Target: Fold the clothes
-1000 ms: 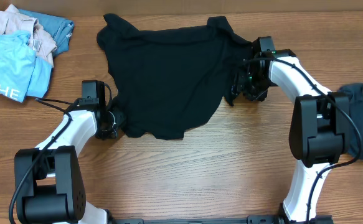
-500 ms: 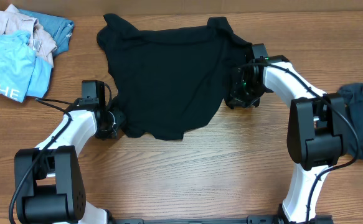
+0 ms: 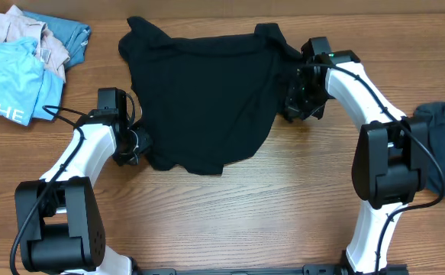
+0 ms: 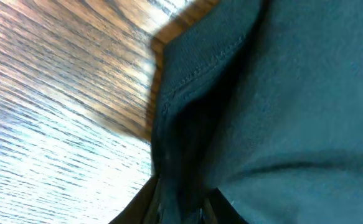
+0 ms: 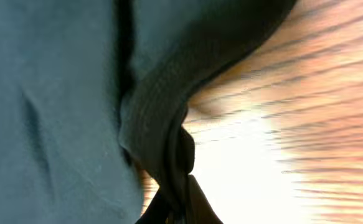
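right pincer [image 3: 298, 107] moved back, clamps black t-shirt [image 3: 199, 92]; left pincer [image 3: 134, 147] clamps hem

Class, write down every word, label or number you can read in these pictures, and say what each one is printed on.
"THE": white capitals on the light-blue T-shirt, overhead view, top left.
"TA": the end of a word above it on the same shirt; the rest is cut off by the picture's edge.
Black T-shirt: no print visible.
Both wrist views: only dark fabric and wood grain, no text.

Matt black cloth T-shirt [image 3: 207, 99] on glossy grained wood table [image 3: 283, 221].
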Controlling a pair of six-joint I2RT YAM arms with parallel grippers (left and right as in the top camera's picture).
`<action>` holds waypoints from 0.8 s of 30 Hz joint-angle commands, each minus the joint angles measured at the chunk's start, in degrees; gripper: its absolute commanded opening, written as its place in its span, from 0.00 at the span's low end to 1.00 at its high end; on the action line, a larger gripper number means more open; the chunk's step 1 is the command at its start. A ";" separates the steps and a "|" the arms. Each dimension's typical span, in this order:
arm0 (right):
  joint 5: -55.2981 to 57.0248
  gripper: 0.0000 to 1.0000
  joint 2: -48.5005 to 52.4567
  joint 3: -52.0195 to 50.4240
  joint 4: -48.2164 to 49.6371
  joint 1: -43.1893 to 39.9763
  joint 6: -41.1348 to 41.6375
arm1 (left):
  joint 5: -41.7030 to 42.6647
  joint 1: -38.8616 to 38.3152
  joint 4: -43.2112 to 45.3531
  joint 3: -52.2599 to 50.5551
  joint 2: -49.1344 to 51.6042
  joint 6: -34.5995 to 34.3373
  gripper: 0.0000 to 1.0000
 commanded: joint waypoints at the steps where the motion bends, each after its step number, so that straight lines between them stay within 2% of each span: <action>1: 1.68 0.04 -1.60 1.81 -0.74 -3.72 0.15 | -3.06 0.72 -1.62 1.20 0.50 2.29 0.17; 8: 1.64 0.04 -1.64 2.08 -1.33 -12.39 0.15 | -5.57 7.34 -4.22 1.25 0.50 2.34 0.12; 9: 1.66 0.04 -1.64 2.08 -1.31 -12.90 0.13 | -5.55 8.52 -4.59 1.46 0.50 2.32 0.05; 11: 1.66 0.04 -1.64 2.08 -0.90 -13.42 0.13 | -5.60 10.40 -6.36 2.60 0.50 2.36 0.04; 12: 1.62 0.04 -1.64 2.12 -0.48 -13.44 0.15 | -5.57 10.93 -7.50 3.48 0.50 2.73 0.09; 14: 1.44 0.04 -1.64 2.12 -0.22 -13.44 0.17 | -5.62 11.08 -9.27 5.55 0.50 4.76 0.35; 15: 1.42 0.04 -1.64 2.12 -0.24 -13.44 0.17 | -5.62 11.08 -10.12 7.04 0.50 4.90 0.52; 17: 1.42 0.04 -1.64 2.12 -0.28 -13.44 0.17 | -5.51 11.08 -11.39 8.76 0.50 4.92 0.64; 19: 1.42 0.04 -1.64 2.12 -0.26 -13.40 0.17 | -2.60 11.02 -14.03 10.40 0.50 6.45 0.67; 21: 1.42 0.04 -1.64 2.12 -0.13 -13.40 0.17 | 4.15 10.67 -16.81 10.97 0.50 8.96 0.69; 24: 0.50 0.04 -1.64 2.12 0.50 -13.40 0.17 | 8.26 6.19 -19.19 10.97 0.44 13.66 0.63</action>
